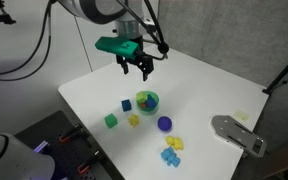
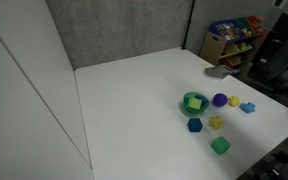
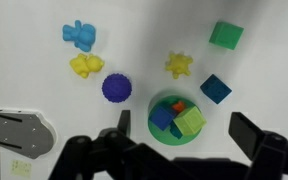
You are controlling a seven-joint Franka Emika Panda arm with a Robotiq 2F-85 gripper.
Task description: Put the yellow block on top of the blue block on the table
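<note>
Table [image 1: 199, 85]: big white square top, plain and matte, and it carries everything you're working with.
Gripper [image 1: 137, 72]: black fingers under a green mount, hanging well above the toys. In the wrist view your jaws are spread wide with nothing between them, and the bowl sits below the gap.
Bracket [image 1: 239, 135]: flat grey metal piece with rounded ends, lying at the table's edge, well apart from the toys.
Bowl [image 3: 156, 102]: round, green, smooth plastic, upright. It holds a few small blocks.
Ball [image 3: 117, 88]: purple, round, nubbly all over, near the bowl.
Green cube [image 3: 225, 35]: crisp edges, flat on the table, past the blue block.
Blue block [image 3: 215, 89]: your target, a small dark blue cube, smooth-faced. It sits on the table just beside the bowl's rim, between the bowl and the green cube, with its top bare.
Yellowish cube [image 3: 190, 121]: lime-yellow and square-edged, inside the bowl, pressed against a dark blue piece and a small orange one.
Star [image 3: 179, 65]: yellow and spiky, on the table near the blue block.
Yellow lump [image 3: 86, 66]: soft, bumpy outline, beyond the ball.
Blue lump [image 3: 79, 35]: light blue and knobbly, just beside the yellow lump.
</note>
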